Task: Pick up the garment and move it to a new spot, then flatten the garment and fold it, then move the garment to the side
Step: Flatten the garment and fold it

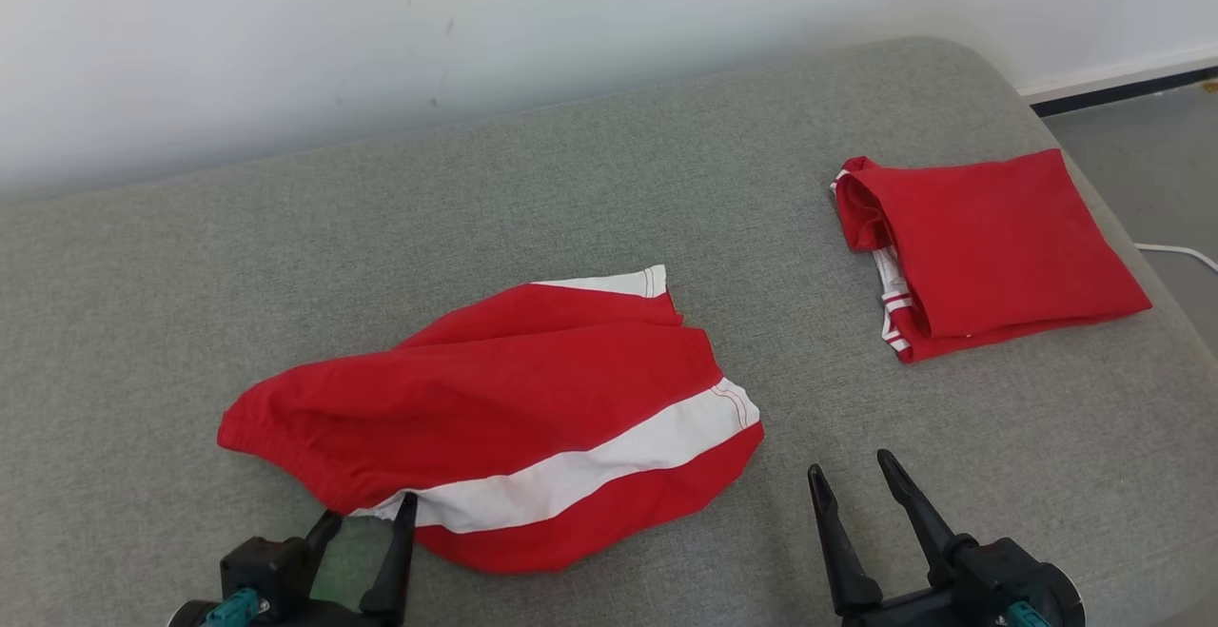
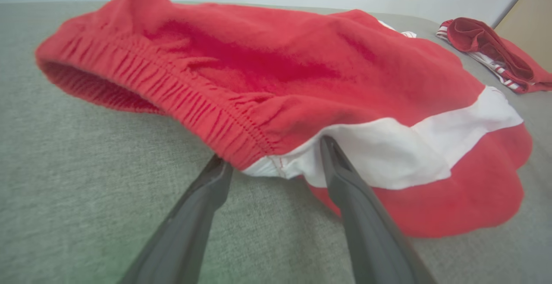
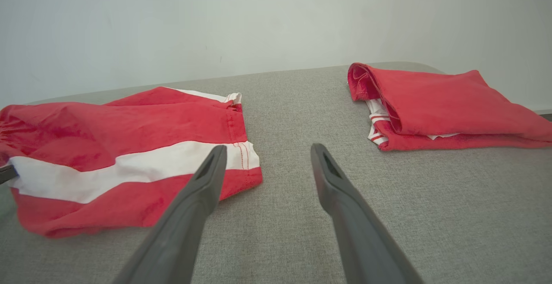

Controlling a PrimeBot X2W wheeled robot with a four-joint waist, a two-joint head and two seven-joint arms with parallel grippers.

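— Where did the crumpled red shorts with a white stripe (image 1: 495,389) lie?
— On the grey woven cushion (image 1: 571,180); the left gripper (image 1: 369,508), fingers spread, had its tips at their waistband corner; the right gripper (image 1: 850,463), also spread, sat near their hem; a folded red garment (image 1: 990,246) lay well apart from them.

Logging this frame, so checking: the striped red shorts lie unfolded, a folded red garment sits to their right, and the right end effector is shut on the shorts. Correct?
Not quite: the right end effector is open over bare cushion, apart from the shorts, as the head view shows. The rest stands.
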